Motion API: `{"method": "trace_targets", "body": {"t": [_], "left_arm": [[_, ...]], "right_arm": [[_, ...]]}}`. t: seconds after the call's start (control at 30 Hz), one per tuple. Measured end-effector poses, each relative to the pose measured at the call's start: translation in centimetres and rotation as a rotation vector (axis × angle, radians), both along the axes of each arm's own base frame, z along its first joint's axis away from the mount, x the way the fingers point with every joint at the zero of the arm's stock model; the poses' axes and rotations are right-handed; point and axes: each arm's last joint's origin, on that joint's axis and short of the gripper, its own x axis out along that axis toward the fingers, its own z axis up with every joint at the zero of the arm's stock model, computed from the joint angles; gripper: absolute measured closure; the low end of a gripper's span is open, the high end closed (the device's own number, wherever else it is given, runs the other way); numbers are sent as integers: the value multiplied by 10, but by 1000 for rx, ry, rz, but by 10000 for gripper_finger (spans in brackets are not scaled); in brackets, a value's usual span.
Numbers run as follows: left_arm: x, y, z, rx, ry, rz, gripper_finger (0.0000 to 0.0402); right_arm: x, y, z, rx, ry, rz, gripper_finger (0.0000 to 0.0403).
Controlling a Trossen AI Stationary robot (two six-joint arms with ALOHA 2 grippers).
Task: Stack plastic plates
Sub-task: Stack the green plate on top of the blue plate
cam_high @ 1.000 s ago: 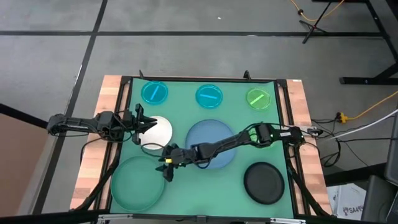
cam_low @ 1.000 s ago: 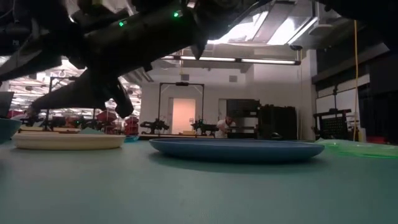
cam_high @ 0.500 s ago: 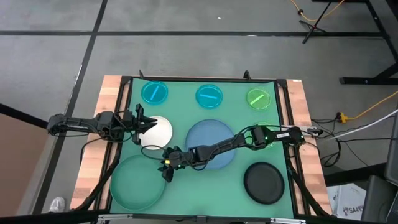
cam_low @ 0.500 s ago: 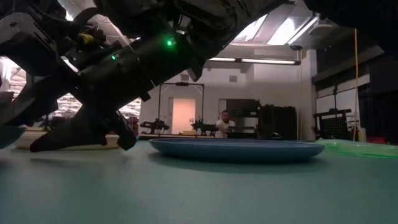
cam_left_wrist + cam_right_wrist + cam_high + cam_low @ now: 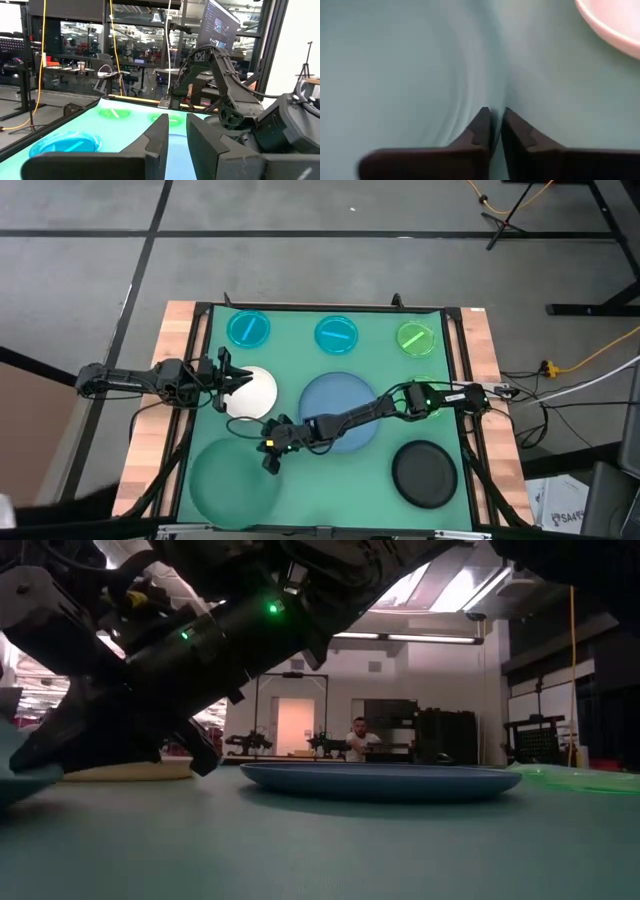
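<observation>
A large teal-green plate (image 5: 222, 482) lies at the table's near left. My right gripper (image 5: 268, 461) reaches across the table to the plate's right rim and is shut on it. A large pale blue plate (image 5: 338, 402) lies in the middle under the right arm. A white plate (image 5: 254, 393) lies to its left. My left gripper (image 5: 236, 381) hovers at the white plate's left edge, its fingers (image 5: 159, 142) a narrow gap apart with nothing between them. A black plate (image 5: 424, 472) lies at the near right. My right gripper pinches the teal-green plate's rim (image 5: 496, 90) between its two fingers (image 5: 481, 125), one on the plate's inner side and one on the outer side. The fingers slant down from the table's right. In the low view the plate's edge (image 5: 22, 780) stands tilted up off the mat.
Two small cyan plates (image 5: 248, 328) (image 5: 337, 334) and a small bright green plate (image 5: 415, 338) lie in a row along the far edge. A raised dark frame (image 5: 205, 360) borders the green mat. A person (image 5: 359, 736) stands far back in the room.
My right gripper has sunk to the teal-green plate's right rim and taken hold of it. In the low view, the plate's edge has since risen and tilted up. My left gripper has kept still.
</observation>
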Motion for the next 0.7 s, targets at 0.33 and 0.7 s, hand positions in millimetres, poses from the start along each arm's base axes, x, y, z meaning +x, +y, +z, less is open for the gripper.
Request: {"method": "trace_targets", "body": {"t": [0.33, 0.7], "left_arm": [[0, 0, -1, 0, 13, 0, 341], [0, 0, -2, 0, 20, 0, 341]], "right_arm": [[-1, 0, 3, -43, -5, 31, 400], [-7, -2, 41, -110, -20, 82, 402]]}}
